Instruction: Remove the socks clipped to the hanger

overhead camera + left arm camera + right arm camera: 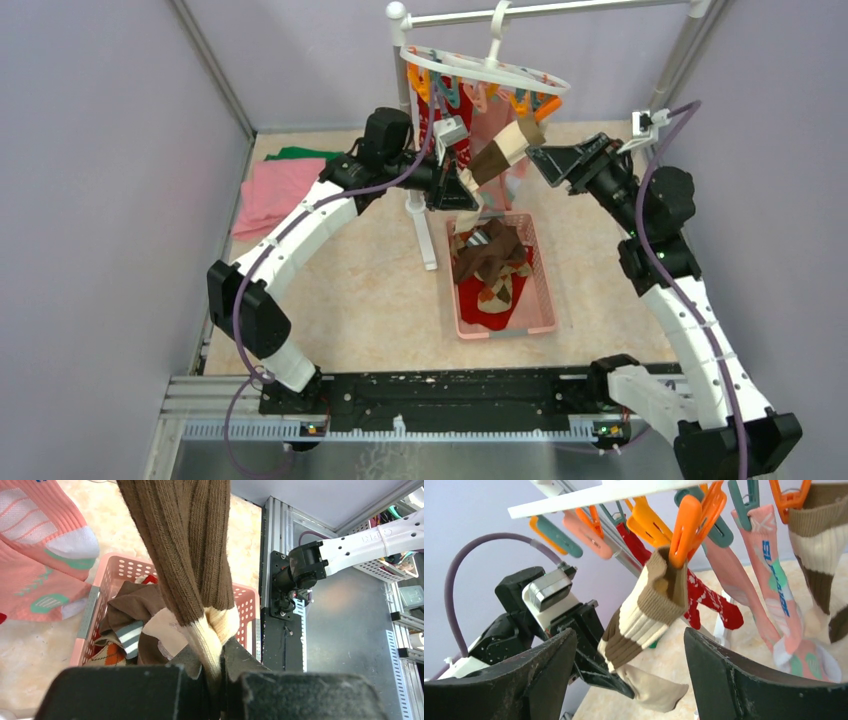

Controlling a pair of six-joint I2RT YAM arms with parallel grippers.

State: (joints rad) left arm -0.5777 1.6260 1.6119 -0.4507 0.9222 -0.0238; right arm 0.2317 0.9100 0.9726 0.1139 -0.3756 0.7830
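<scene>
The white oval hanger [485,68] hangs from the rail with orange and teal pegs. A brown, tan and cream striped sock [505,148] is clipped to it by an orange peg [694,520]. My left gripper [468,193] is shut on this sock's lower cream end [212,637] and holds it taut. My right gripper [536,156] is open, with its jaws short of the same sock [649,615] just below the peg, not touching it. A red patterned sock [706,597], a pink sock [769,575] and another brown striped sock [821,555] stay clipped.
A pink basket [543,290] below the hanger holds several brown and argyle socks [490,262]. The metal rail stand's white foot [426,240] stands beside it. Folded pink [272,192] and green [300,153] cloths lie at the back left. Purple walls enclose the table.
</scene>
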